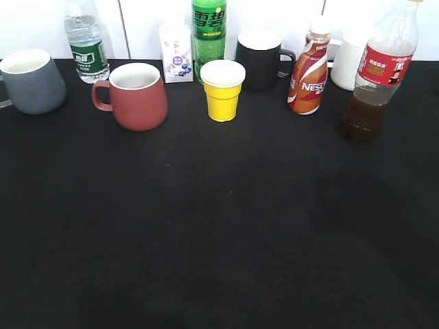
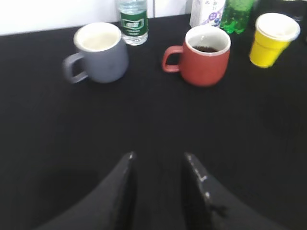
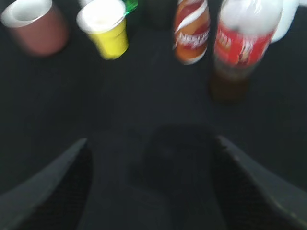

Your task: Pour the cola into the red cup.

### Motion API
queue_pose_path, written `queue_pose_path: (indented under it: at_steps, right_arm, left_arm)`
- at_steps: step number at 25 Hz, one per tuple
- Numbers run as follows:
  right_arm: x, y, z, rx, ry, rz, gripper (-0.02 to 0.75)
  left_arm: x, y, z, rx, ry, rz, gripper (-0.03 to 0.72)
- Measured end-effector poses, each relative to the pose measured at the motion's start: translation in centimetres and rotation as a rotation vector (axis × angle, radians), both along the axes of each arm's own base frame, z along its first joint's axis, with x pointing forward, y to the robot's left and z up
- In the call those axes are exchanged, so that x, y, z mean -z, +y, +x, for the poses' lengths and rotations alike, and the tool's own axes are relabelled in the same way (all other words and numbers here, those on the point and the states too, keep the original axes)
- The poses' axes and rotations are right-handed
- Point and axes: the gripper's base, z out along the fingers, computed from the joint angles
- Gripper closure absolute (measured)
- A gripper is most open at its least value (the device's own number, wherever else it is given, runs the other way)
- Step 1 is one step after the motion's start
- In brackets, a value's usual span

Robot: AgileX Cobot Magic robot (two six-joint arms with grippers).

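The cola bottle stands upright at the right of the black table, with dark liquid in its lower part; it also shows in the right wrist view. The red cup stands at the back left, handle to the left. In the left wrist view the red cup holds a little dark liquid. My left gripper is open and empty over bare table, well short of the cup. My right gripper is wide open and empty, short of the cola. Neither gripper shows in the exterior view.
A grey mug, a water bottle, a small carton, a green soda bottle, a yellow cup, a black mug, a Nescafe bottle and a white mug line the back.
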Motion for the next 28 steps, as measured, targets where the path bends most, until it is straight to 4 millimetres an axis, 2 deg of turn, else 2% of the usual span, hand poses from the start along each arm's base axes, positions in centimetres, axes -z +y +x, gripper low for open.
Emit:
queue_pose_path:
  at_steps: [1,3,5,7,9,11,14,21,28]
  right_arm:
    - [-0.9,-1.0,-2.2,-0.002,-0.028,0.012,0.164]
    - [-1.4,-2.8,-6.3,-0.006,-0.039,0.013,0.164]
    - [0.6,-4.7,-10.5,-0.011,-0.027,0.004,0.164]
    - [3.2,-6.5,-13.8,0.017,-0.067,-0.003,0.164]
    - [5.2,-8.0,-15.6,0.083,-0.140,0.004,0.164]
    - [6.8,-8.1,-15.3,0.104,-0.112,-0.007,0.164]
    - [7.2,-8.1,-14.6,0.136,-0.137,0.007,0.164]
    - [7.2,-8.1,-14.6,0.150,-0.140,0.008,0.164]
    - [7.2,-7.9,-15.0,0.476,-0.143,-0.014,0.164]
  left_arm:
    - [0.7,0.5,-2.1,0.033,-0.003,-0.013,0.443]
    - [2.8,1.6,-5.5,0.064,0.002,-0.033,0.443]
    - [4.8,2.4,-7.9,0.084,-0.014,-0.028,0.443]
    - [6.1,2.4,-8.6,0.116,0.008,-0.022,0.443]
    - [6.9,2.0,-8.3,0.157,0.029,-0.005,0.443]
    - [6.8,1.8,-7.9,0.174,-0.022,-0.006,0.443]
    - [7.2,1.5,-7.2,0.176,-0.056,-0.013,0.446]
    - [7.1,1.5,-7.2,0.171,-0.063,-0.007,0.446]
    - [7.1,1.3,-7.3,-0.145,-0.064,0.004,0.452]
